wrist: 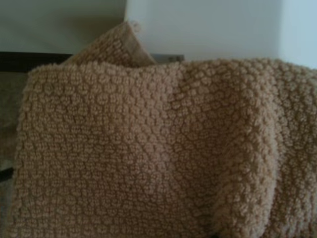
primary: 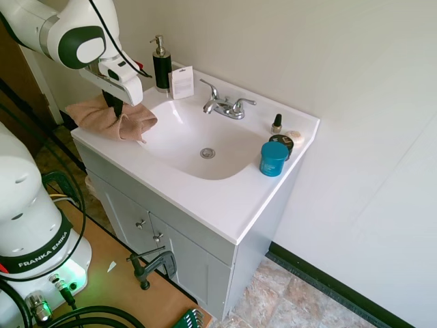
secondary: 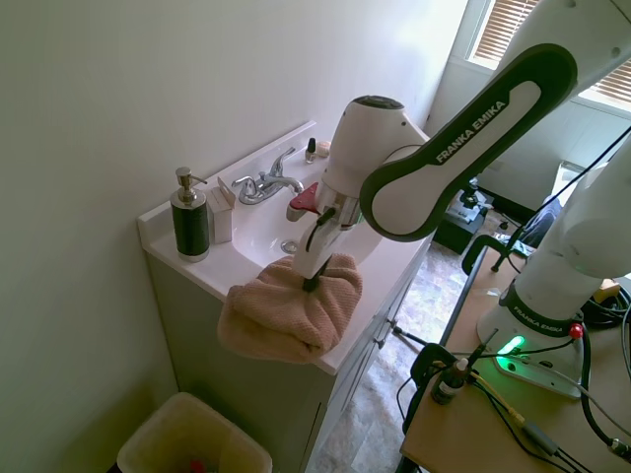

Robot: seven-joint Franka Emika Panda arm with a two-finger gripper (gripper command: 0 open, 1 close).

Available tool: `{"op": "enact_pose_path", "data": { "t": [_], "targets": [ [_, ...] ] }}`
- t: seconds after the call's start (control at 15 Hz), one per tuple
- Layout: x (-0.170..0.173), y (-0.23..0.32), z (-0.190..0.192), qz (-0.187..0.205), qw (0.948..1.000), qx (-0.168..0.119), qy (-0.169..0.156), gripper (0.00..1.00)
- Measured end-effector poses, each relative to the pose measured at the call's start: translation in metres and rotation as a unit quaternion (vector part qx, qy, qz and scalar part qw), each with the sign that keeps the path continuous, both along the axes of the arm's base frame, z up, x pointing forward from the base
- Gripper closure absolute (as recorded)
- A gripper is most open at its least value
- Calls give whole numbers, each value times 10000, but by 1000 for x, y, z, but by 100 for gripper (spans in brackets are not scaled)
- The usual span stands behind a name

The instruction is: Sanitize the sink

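The white oval sink (primary: 183, 140) with its small metal drain (primary: 207, 153) and chrome two-handle faucet (primary: 225, 106) is moulded into the vanity top. A tan knobbly towel (primary: 102, 116) lies bunched on the vanity's front left corner, beside the basin, and droops over the edge (secondary: 281, 320). My gripper (primary: 115, 108) points down into the towel's top and is shut on a fold of it (secondary: 314, 282). Towel weave (wrist: 158, 148) fills the wrist view. In the second exterior view the arm hides part of the sink (secondary: 258, 225); the faucet (secondary: 264, 184) shows behind it.
A black soap dispenser (primary: 162, 65) and a white card (primary: 181, 82) stand at the back left corner. A teal jar (primary: 274, 158), a dark-lidded jar (primary: 281, 141) and a small bottle (primary: 277, 124) sit to the basin's right. A bin (secondary: 192, 443) stands on the floor.
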State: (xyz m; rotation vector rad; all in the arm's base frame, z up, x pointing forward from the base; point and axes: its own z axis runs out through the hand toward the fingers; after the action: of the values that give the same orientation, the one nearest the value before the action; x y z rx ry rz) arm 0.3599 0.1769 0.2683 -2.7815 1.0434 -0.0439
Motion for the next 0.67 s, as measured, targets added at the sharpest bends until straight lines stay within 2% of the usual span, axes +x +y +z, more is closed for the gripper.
{"op": "enact_pose_path", "data": {
  "t": [0.47,0.67],
  "targets": [
    [2,-8,22,-6,9999,-102,28,0],
    [7,-25,58,-44,9999,-55,-107,0]
  ]
}}
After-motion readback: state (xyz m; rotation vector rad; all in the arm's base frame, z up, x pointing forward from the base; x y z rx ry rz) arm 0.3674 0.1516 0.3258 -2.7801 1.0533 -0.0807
